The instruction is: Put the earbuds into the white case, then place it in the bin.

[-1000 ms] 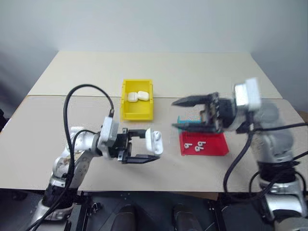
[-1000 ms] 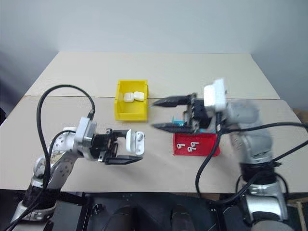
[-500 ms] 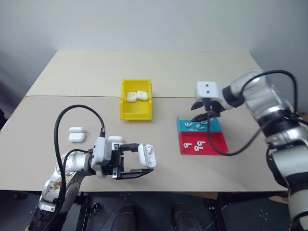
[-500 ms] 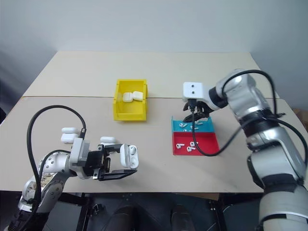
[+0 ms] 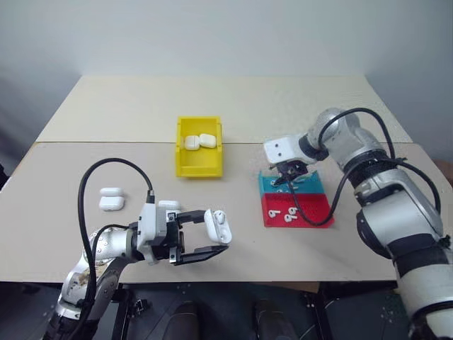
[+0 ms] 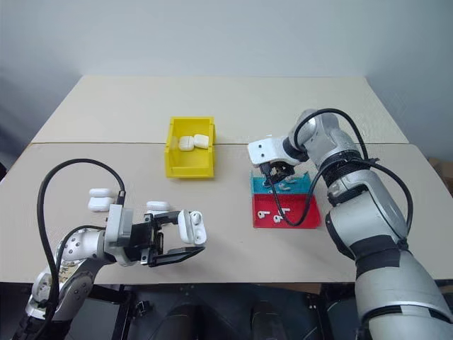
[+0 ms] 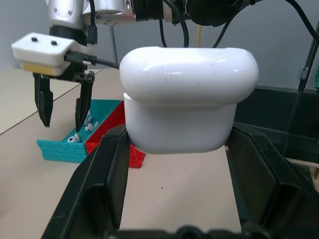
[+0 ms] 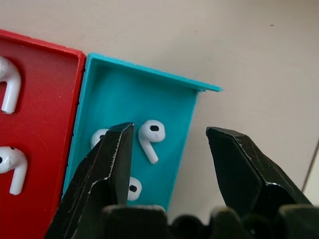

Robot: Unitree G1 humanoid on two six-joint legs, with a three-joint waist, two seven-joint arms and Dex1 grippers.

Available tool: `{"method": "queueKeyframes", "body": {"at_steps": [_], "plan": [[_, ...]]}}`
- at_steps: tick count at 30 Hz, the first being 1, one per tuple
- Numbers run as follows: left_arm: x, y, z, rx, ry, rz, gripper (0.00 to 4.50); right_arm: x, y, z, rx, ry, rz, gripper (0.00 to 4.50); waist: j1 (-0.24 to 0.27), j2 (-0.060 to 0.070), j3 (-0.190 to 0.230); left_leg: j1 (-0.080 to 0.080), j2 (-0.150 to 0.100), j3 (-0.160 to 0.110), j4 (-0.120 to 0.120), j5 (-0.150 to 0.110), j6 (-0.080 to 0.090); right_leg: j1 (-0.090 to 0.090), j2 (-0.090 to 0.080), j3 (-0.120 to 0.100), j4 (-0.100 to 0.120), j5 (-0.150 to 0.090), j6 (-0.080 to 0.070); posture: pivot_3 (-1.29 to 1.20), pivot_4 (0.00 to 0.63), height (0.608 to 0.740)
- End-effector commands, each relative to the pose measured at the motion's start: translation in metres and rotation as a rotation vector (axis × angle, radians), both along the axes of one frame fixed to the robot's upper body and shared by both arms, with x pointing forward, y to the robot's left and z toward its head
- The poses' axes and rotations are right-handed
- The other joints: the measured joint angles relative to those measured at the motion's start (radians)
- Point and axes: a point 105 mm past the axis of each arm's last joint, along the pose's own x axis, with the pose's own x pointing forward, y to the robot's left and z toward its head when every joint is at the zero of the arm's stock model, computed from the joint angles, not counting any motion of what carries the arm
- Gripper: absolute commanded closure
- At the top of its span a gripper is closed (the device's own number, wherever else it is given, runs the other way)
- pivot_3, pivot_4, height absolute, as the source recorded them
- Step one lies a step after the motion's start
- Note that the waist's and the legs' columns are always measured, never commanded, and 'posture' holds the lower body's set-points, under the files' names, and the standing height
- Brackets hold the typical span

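The right pincer (image 8: 169,149), black fingers spread, hangs over the teal tray (image 5: 310,185), where glossy white earbuds (image 8: 150,135) lie; one finger stands inside its rim, the other beyond it. The left pincer (image 5: 210,239) pinches the rounded white case (image 5: 218,226), lid up, above the beige surface (image 5: 283,106). Behind sits the yellow plastic bin (image 5: 199,163), two cases inside.

Head eyes overlook table (image 5: 233,99); wrists view close

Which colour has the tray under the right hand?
Turquoise blue tray; the right wrist view shows it best.
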Motion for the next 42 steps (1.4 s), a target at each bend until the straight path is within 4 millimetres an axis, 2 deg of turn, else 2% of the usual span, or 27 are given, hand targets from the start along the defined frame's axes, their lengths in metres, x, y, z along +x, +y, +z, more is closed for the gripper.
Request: {"method": "queueKeyframes", "body": {"at_steps": [1, 21, 42], "plan": [[-0.006, -0.004, 0.008, -0.008, -0.04, -0.015, 1.8, 0.002, 0.003, 0.011, -0.032, -0.04, 0.043, 1.69, -0.002, 0.0, 0.0, 0.0, 0.0, 0.0, 0.0, 0.0, 0.0, 0.0, 0.0, 0.0, 0.0, 0.0, 0.0, 0.0, 0.15, 0.74], [-0.006, -0.005, 0.006, -0.006, -0.04, 0.003, 1.8, 0.01, 0.007, 0.001, -0.068, -0.1, 0.048, 1.69, -0.006, 0.001, 0.0, 0.0, 0.0, 0.0, 0.0, 0.0, 0.0, 0.0, 0.0, 0.0, 0.0, 0.0, 0.0, 0.0, 0.15, 0.74], [-0.006, -0.005, 0.006, 0.003, -0.046, 0.008, 1.8, 0.009, 0.011, 0.0, -0.069, -0.109, 0.092, 1.69, -0.006, 0.001, 0.0, 0.0, 0.0, 0.0, 0.0, 0.0, 0.0, 0.0, 0.0, 0.0, 0.0, 0.0, 0.0, 0.0, 0.15, 0.74]]}}
